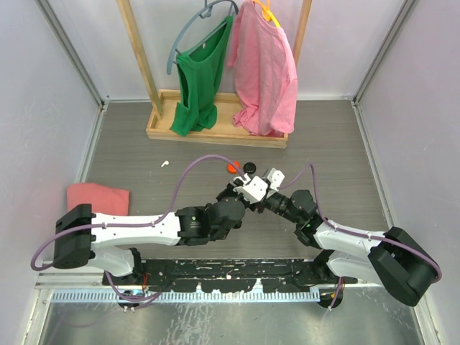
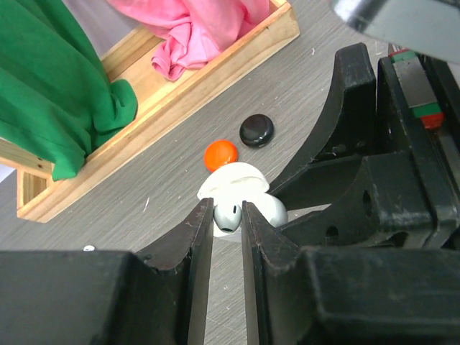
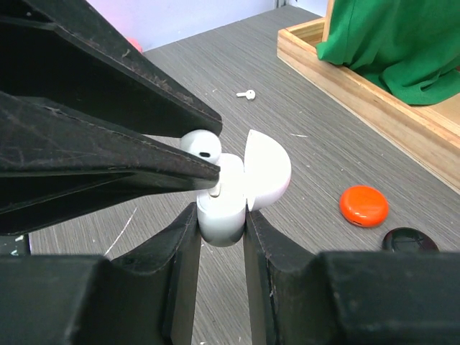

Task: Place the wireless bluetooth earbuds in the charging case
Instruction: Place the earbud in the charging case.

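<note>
Now the left gripper (image 2: 227, 210) pinched a white earbud (image 2: 230, 215) between nearly closed fingers (image 2: 198, 241), its stem pointing down into the open charging case (image 3: 219, 215) just below them, which the right gripper (image 3: 221, 226) clamped upright by its sides, lid (image 3: 267, 172) tipped back away from the left fingers.

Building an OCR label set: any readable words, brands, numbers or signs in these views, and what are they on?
None: no view shows readable text.
The charging case, earbud, orange puck, black puck, wooden tray, green garment and pink garment all show plain, unmarked surfaces.
</note>
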Action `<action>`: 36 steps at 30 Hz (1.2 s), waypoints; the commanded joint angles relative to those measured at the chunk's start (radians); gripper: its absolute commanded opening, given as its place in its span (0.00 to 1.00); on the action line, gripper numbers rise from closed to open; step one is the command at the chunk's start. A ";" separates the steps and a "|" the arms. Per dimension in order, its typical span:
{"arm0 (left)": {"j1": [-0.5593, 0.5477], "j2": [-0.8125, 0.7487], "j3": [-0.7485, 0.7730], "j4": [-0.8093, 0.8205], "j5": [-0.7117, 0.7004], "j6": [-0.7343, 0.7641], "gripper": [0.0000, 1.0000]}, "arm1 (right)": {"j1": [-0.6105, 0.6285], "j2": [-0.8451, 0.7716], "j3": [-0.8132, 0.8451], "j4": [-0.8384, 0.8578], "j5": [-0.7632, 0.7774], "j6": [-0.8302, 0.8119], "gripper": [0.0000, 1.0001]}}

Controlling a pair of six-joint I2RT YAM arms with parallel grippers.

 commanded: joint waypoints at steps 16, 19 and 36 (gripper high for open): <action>0.003 -0.044 0.079 -0.077 0.070 -0.136 0.36 | 0.004 -0.017 0.014 0.085 0.014 -0.002 0.01; 0.002 -0.056 0.081 -0.087 0.072 -0.145 0.41 | 0.005 -0.014 0.015 0.085 0.015 -0.002 0.01; 0.098 -0.246 0.010 -0.126 0.237 -0.280 0.63 | 0.004 0.001 0.014 0.082 0.049 -0.001 0.01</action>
